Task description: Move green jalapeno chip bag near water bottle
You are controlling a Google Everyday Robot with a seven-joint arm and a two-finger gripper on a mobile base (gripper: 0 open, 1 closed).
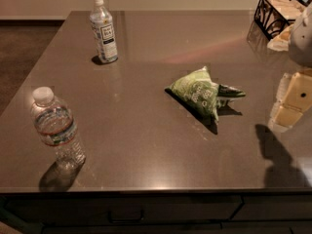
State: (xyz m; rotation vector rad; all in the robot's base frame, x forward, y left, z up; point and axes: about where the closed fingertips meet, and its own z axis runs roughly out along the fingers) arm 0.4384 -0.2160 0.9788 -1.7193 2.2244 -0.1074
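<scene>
Centrally, chip bag (201, 92), end effector (294, 97) far right

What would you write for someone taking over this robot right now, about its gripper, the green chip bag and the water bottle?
Gripper: at the right edge of the table, to the right of the bag and apart from it.
Green jalapeno chip bag: lying around mid-table, not held.
Water bottle: upright near the front-left corner, well away from the bag.
Taller slim bottle: upright at the back left; not the target.
Done: nothing that shows yet.
Left: grasp the bag, carry it left and forward, and set it down beside the water bottle.
</scene>
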